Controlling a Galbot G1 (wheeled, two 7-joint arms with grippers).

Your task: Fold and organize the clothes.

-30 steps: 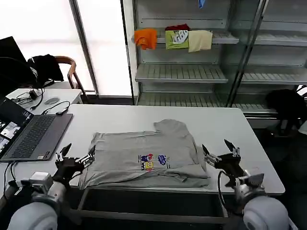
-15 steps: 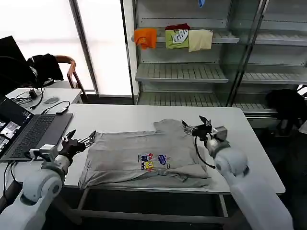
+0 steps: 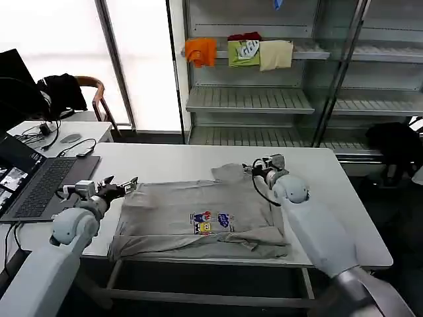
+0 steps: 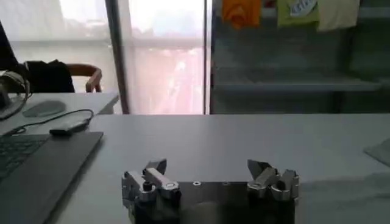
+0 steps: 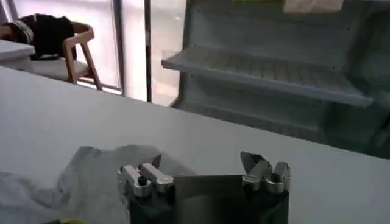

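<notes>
Reaching in low over the white table (image 3: 165,162), the left gripper (image 3: 125,187) sat at the far-left corner of the grey T-shirt (image 3: 198,214), its fingers spread wide and pointing toward the shirt's left sleeve corner, holding nothing. From the left wrist camera, the same gripper's two fingertips (image 4: 210,173) stood well apart above bare tabletop, with a pale edge of cloth (image 4: 381,152) just visible off to one side. Across the shirt, the right gripper (image 3: 263,166) hovered at the far-right corner, beside the raised collar area of the T-shirt, and its fingers were also open with nothing between them. From the right wrist camera, the right gripper's fingertips (image 5: 204,169) were parted, and a rumpled fold of grey fabric (image 5: 91,176) lay right beside one finger. Between the two grippers, the T-shirt lay mostly flat near the front of the table, its bottom hem bunched along the front edge and a small colourful print (image 3: 211,222) showing on its chest. To the left of the shirt, an open laptop (image 3: 39,185) rested on the table, with a cable (image 3: 73,150) trailing behind it. Beyond the table stood a metal shelving unit (image 3: 251,99), and on its upper shelf lay folded orange (image 3: 200,51), green (image 3: 243,54) and cream (image 3: 276,55) garments.
</notes>
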